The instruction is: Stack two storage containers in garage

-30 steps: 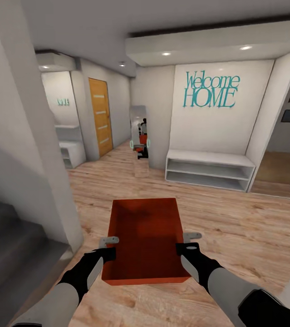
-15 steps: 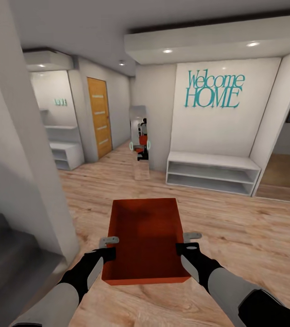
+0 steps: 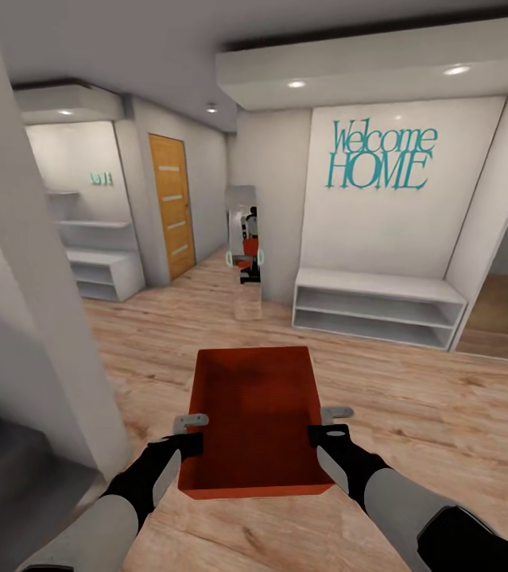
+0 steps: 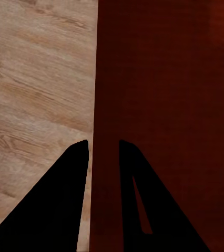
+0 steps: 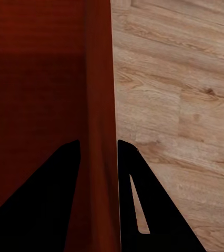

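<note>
Carrying one storage container [image 3: 255, 421], the robot stands in a hallway on a light wood plank floor [image 3: 412, 413]. Items are listed from left to right.

1. A white wall corner [image 3: 23, 318] occupies the near left, with a grey stair edge [image 3: 15, 485] below it.
2. Beyond it stands a low white shelf unit [image 3: 106, 274], then an orange wooden door [image 3: 172, 205].
3. A tall narrow mirror [image 3: 244, 250] near the centre reflects the robot and an orange-red shape.
4. To its right, a white open bench shelf [image 3: 377, 306] sits under teal lettering reading "Welcome HOME" [image 3: 379, 155].

Container position: the orange-red topless box is held in front of the trunk, between both arms, above the plank floor and clear of it.

Left gripper [image 3: 188, 433]: closed on the container's left wall. In the left wrist view, the left gripper [image 4: 103, 149] has one finger outside the wall and one inside, with the wall [image 4: 108, 105] clamped between them.

Right gripper [image 3: 329, 427]: closed on the container's right wall. In the right wrist view, the right gripper [image 5: 98, 147] straddles the wall [image 5: 99, 79] in the same manner, with plank floor [image 5: 180, 105] visible beside it.
</note>
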